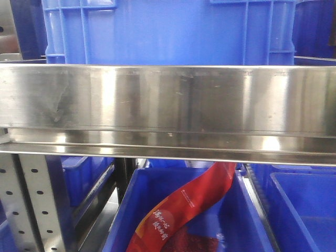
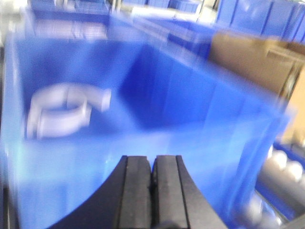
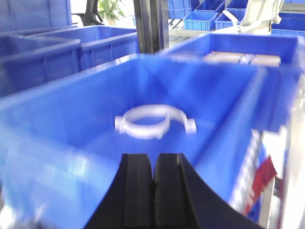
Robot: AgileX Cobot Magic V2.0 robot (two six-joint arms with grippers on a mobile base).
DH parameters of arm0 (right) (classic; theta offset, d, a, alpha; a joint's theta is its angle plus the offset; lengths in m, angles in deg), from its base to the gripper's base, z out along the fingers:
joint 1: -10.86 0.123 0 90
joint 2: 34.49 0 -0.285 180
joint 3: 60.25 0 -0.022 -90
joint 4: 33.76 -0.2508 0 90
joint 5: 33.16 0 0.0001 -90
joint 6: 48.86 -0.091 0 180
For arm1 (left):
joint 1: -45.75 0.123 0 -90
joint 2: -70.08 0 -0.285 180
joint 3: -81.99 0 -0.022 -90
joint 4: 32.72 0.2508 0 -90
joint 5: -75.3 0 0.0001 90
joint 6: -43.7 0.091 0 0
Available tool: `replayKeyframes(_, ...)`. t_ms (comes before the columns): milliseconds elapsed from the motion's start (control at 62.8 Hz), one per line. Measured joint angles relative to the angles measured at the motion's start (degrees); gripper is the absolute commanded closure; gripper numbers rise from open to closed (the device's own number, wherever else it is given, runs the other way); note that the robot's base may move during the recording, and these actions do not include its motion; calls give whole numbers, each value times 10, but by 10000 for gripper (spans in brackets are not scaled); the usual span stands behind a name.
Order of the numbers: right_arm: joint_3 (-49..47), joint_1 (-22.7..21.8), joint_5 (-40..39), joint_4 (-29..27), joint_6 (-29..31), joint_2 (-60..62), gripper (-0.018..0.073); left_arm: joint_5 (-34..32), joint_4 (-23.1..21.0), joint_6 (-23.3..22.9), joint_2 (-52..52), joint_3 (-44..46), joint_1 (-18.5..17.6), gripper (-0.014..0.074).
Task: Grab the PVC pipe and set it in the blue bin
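A white PVC pipe clamp (image 3: 153,120) lies on the floor of a blue bin (image 3: 62,119) in the right wrist view. My right gripper (image 3: 154,160) is shut and empty, above the bin's near wall, short of the clamp. In the blurred left wrist view the white part (image 2: 59,113) lies at the left inside a blue bin (image 2: 190,105). My left gripper (image 2: 152,163) is shut and empty, over the near wall. Neither gripper shows in the front view.
A steel shelf beam (image 1: 168,100) fills the front view, with a blue crate (image 1: 168,31) on top and blue bins below, one holding a red packet (image 1: 184,210). A cardboard box (image 2: 252,59) stands right of the left bin. More blue bins (image 3: 47,47) surround.
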Motion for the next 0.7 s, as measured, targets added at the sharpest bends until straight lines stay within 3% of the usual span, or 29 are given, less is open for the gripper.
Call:
replayKeyframes(159, 79, 0, -3, 0, 0, 91, 727, -65, -24, -1, -76, -116, 0, 707)
replayKeyframes(318, 125, 0, 13, 0, 0, 159, 727, -73, -28, -1, -141, -187, 0, 707)
replayKeyframes(414, 131, 0, 40, 0, 0, 181, 727, -73, -28, -1, -174, -204, 0, 707)
replayKeyframes(700, 133, 0, 23, 0, 0, 207, 727, -80, -28, -1, -208, -205, 0, 707)
